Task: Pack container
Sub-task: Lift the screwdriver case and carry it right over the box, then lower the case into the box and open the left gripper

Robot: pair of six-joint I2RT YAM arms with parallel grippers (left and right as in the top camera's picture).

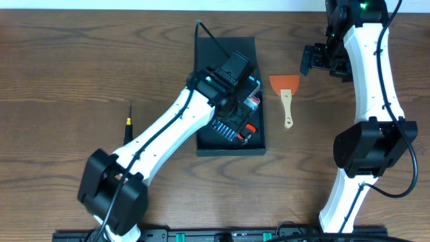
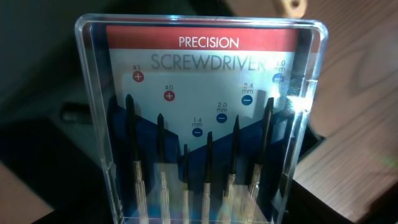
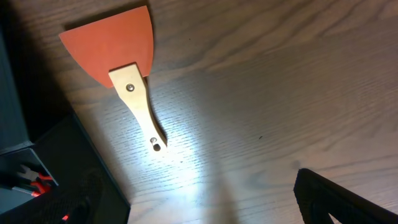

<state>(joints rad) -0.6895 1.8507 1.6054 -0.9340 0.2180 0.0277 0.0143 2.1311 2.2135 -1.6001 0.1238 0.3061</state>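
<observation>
Roughly at the middle of the counter point(image 1: 60, 60), nearer its far edge than its near edge, sits the container point(image 1: 228, 150), dark, with its top open. The left arm stretches over it from the near-left corner, and the left gripper point(image 1: 240, 99) hangs above the container's right half.

The screwdriver-set case point(image 2: 211, 124) fills the left wrist view. It is clear plastic with a red and blue card and 6 dark-tipped drivers in a row. It looks tilted rather than flat, though the close view leaves that unsure. Dark fingers show on either side of it, but the overhead view hides them under the wrist, so I cannot tell whether this pincer is clamped on the case or parted.

Inside the container, toward its near-right corner, lie red-handled pliers point(image 1: 250, 129) beside a row of dark tools point(image 1: 225, 128) too shadowed to name.

Just beside the container's right wall lies a scraper point(image 1: 285, 97), its orange blade toward the far edge and its wooden handle toward the near edge. The right gripper point(image 1: 310, 60) hovers by the far edge, right of the blade and apart from it. Its wrist view shows 2 dark fingers wide apart, so that pincer is open.

Toward the left edge lies a small screwdriver point(image 1: 127, 119), well apart from the container.
</observation>
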